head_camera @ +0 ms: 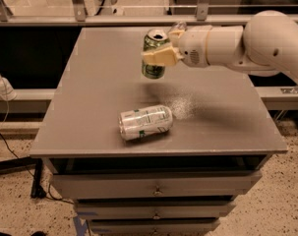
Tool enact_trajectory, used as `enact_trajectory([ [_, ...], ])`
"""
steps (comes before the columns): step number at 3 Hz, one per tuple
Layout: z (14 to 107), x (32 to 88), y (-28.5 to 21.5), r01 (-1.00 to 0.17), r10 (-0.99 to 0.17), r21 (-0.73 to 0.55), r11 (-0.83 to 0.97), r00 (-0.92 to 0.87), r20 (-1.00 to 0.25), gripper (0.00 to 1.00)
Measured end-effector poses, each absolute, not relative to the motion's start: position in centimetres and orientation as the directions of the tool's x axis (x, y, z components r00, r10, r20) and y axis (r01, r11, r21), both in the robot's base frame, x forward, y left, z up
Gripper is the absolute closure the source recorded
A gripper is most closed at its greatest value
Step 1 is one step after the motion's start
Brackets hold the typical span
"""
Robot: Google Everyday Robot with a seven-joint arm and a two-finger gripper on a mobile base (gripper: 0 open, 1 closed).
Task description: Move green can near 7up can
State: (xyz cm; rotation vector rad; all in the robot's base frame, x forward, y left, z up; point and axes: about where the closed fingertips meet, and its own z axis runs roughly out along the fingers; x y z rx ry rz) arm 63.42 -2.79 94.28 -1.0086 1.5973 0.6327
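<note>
The green can stands upright in the grip of the gripper, over the rear middle of the bench. Its silver top with the open mouth faces up and its dark green lower body shows below the jaws. Its base seems to hang a little above the grey surface, though I cannot tell for certain whether it touches. The jaws are pinching the can around its upper half. One cream-coloured finger lies across the front of it, and the other is mostly hidden behind the can.

The gripper reaches in from the right, on the end of a thick white arm that runs off the right edge of the view. Its wrist is level with the can's top.

The 7up can lies on its side nearer the front of the bench, a little left of centre. Its silver-white body with green print is turned lengthwise across the surface, one end facing left and toward the front. It sits apart from the green can, closer to the front edge, with bare grey surface between the two. A pale patch of glare lies on the bench just right of the 7up can.

Under the bench top is a stack of drawers with small knobs. A metal rail runs behind the bench. To the left, a white bottle stands on a ledge and a cable hangs over a speckled floor.
</note>
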Motion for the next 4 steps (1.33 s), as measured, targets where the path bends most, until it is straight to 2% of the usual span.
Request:
enact_trajectory([
  [2, 93.5, 59.8, -11.3, -0.800, -0.345, -0.141, 0.584, -0.088, -0.934, 1.00],
  [4, 91.5, 57.8, -15.5, -0.797, -0.373, -0.114, 0.593, -0.146, -0.916, 1.00],
])
